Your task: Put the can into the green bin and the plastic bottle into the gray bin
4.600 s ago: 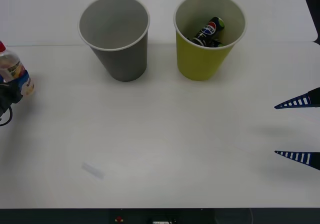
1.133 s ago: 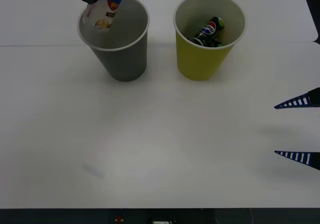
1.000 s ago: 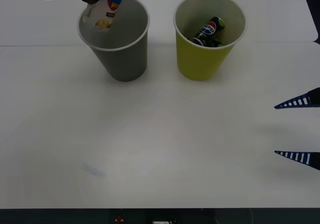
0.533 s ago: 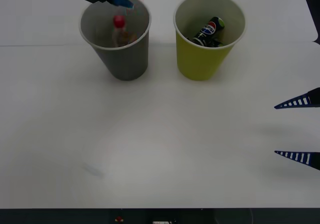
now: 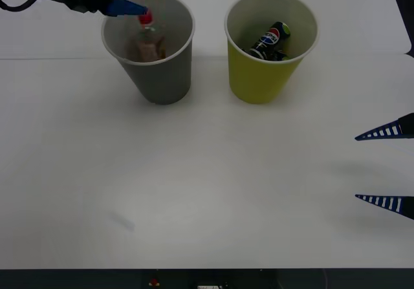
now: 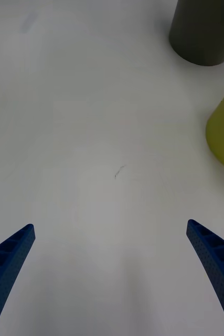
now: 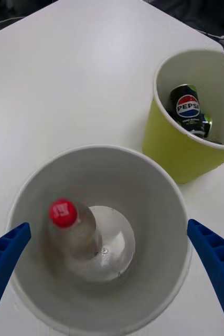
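above gray bin [image 5: 158, 75] rim, left gripper [image 7: 109, 257] jaws apart, plastic bottle [image 7: 72, 228] inside

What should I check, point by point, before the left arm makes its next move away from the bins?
1. Plastic bottle inside the gray bin, red cap up: ok.
2. Left gripper open, holding nothing: ok.
3. Left gripper clear of the bin rim: not ok, it hangs right over the opening.
4. Can inside the green bin: ok.
5. Both bins upright: ok.
6. Right gripper open, low over the table, away from both bins: ok.
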Motion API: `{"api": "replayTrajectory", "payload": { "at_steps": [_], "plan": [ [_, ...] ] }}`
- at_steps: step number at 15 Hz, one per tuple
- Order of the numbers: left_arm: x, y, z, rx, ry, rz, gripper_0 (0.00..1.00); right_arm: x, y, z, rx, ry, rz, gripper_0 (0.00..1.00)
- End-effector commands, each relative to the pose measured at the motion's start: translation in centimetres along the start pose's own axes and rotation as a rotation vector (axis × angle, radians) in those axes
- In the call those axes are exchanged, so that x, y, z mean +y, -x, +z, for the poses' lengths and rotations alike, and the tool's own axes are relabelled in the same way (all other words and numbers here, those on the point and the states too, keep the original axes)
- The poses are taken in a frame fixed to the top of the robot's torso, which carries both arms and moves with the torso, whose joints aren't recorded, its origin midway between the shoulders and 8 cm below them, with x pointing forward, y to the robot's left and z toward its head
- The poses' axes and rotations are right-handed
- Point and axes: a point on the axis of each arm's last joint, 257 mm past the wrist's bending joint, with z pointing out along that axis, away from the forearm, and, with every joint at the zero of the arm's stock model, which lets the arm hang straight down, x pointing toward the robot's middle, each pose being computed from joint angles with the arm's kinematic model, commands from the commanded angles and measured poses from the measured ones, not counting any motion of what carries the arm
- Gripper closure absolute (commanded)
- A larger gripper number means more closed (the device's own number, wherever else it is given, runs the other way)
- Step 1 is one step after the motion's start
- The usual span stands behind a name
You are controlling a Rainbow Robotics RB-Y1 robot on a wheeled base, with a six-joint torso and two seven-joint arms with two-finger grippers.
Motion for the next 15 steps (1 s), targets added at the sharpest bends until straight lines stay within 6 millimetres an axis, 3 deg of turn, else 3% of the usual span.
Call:
{"api": "replayTrajectory", "payload": {
  "at_steps": [1,6,15],
  "plan": [
    [-0.5,-1.8,-2.1,-0.030,-0.026,0.011,0.00,0.0,0.0,0.0,0.000,0.000,0.000,0.00],
    [-2.5,-6.8,-5.9,-0.069,-0.049,0.094,0.00,0.0,0.0,0.0,0.000,0.000,0.000,0.00],
    [-9.3,-17.7,-11.8,-0.051,-0.202,0.223,0.00,0.0,0.0,0.0,0.000,0.000,0.000,0.00]
  ]
}}
